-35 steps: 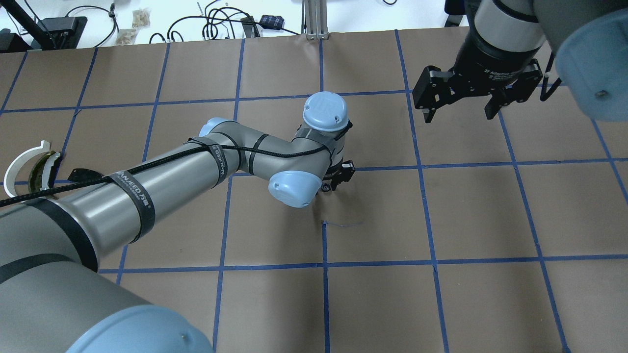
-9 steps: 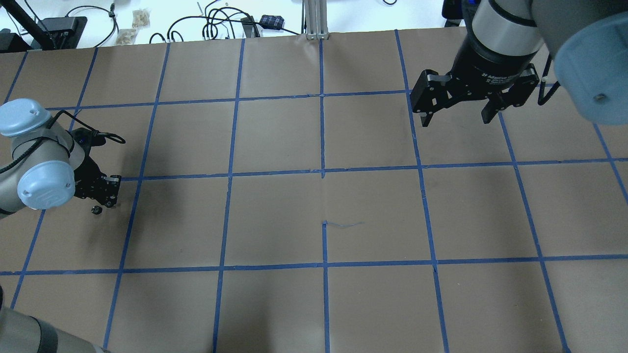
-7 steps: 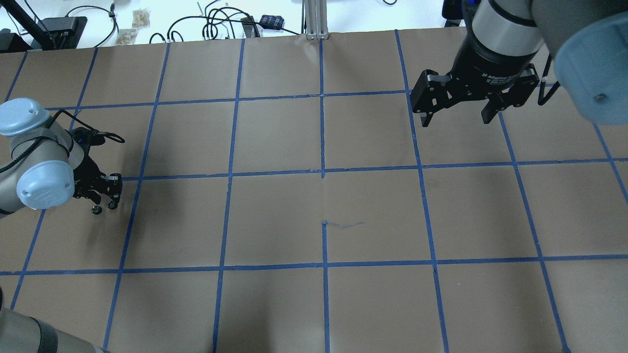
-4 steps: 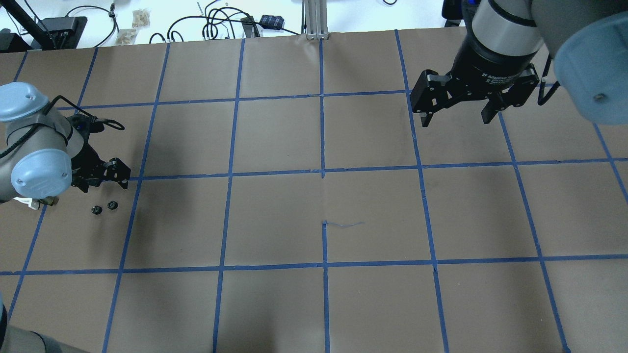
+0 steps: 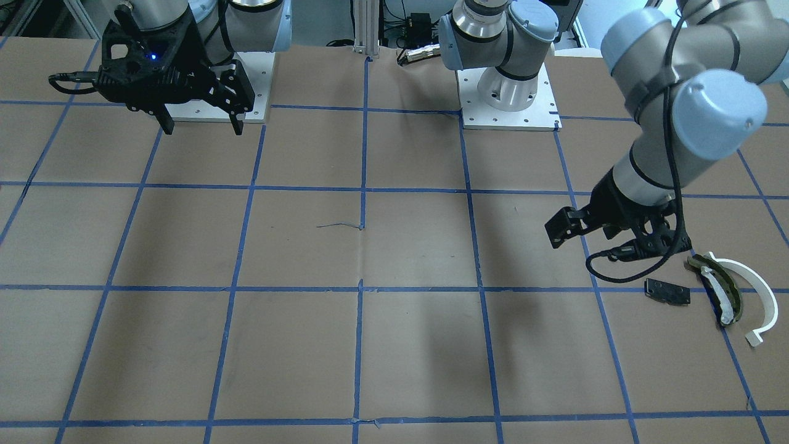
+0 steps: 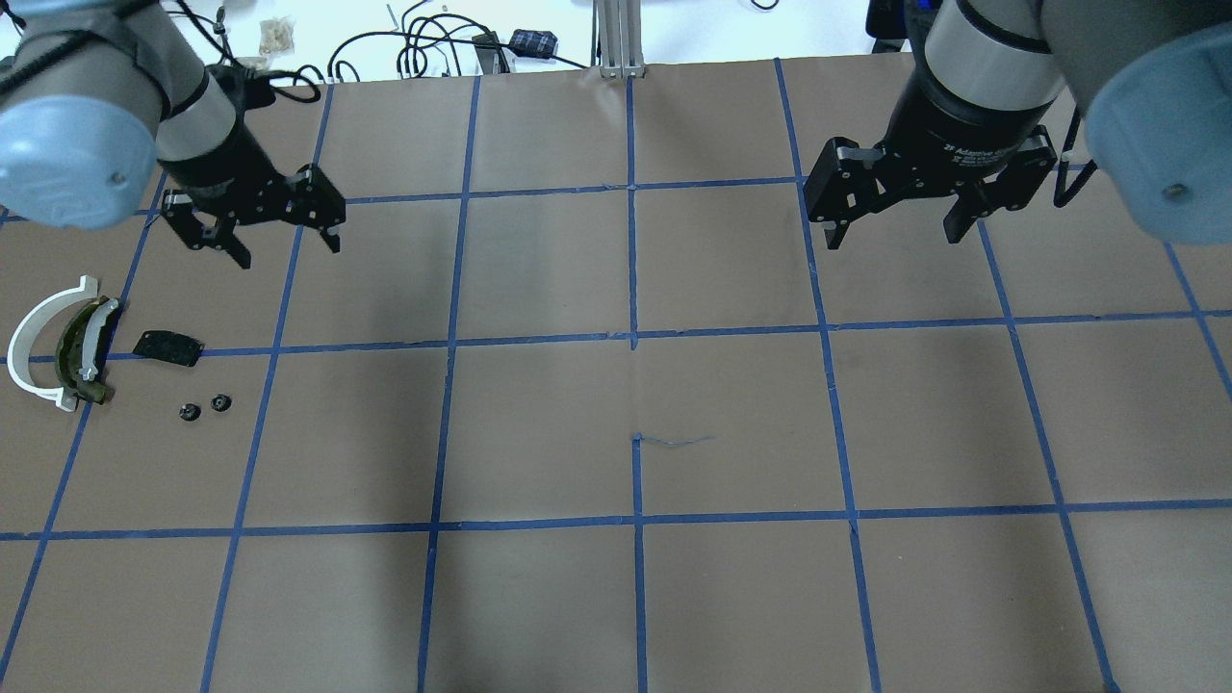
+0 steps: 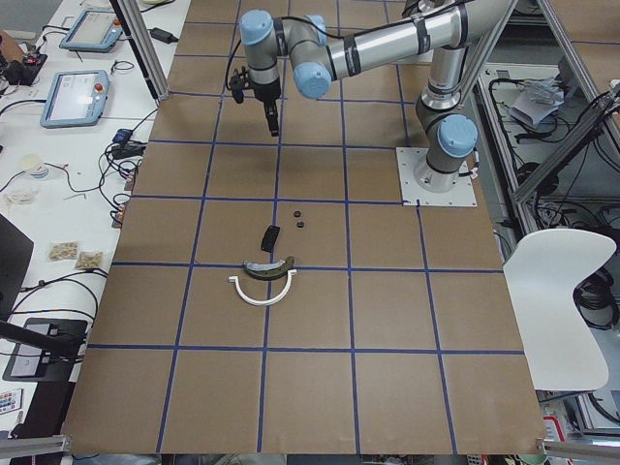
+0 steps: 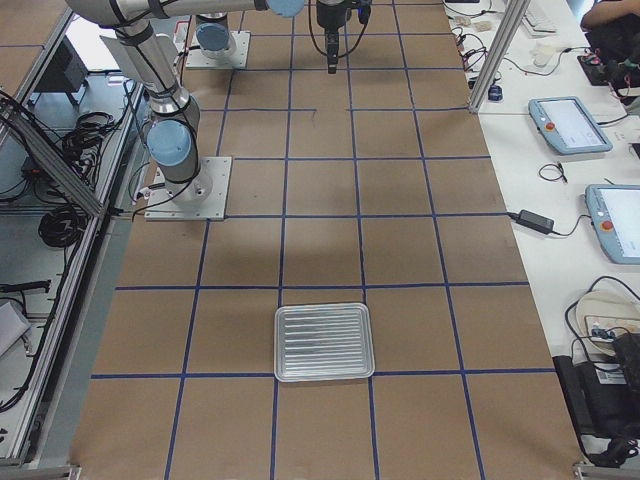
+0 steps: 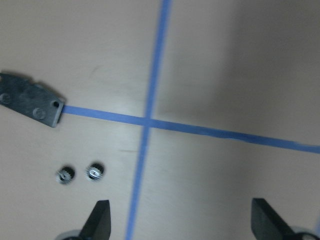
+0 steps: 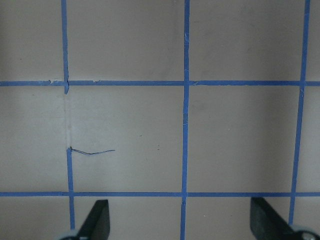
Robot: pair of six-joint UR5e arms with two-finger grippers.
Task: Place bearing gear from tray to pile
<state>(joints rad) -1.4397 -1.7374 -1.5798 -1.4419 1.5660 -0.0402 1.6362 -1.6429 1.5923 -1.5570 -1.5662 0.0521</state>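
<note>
The left gripper point(image 6: 252, 214) hangs spread and empty above the brown papered table point(image 6: 616, 423). Toward the robot from it lie two small black bearing gears point(image 6: 205, 407) side by side, next to the flat black rectangular plate point(image 6: 167, 346) — at the pile. The right gripper point(image 6: 922, 192), also spread and empty, is well apart.

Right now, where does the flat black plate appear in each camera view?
Front-facing: lower right, left of the white arc.
Overhead: black plate at far left, on a blue tape line.
Exterior left: centre, above the arc.
Exterior right: not in it.
Left wrist: upper left edge, touching that line.
Right wrist: not in it.
</note>
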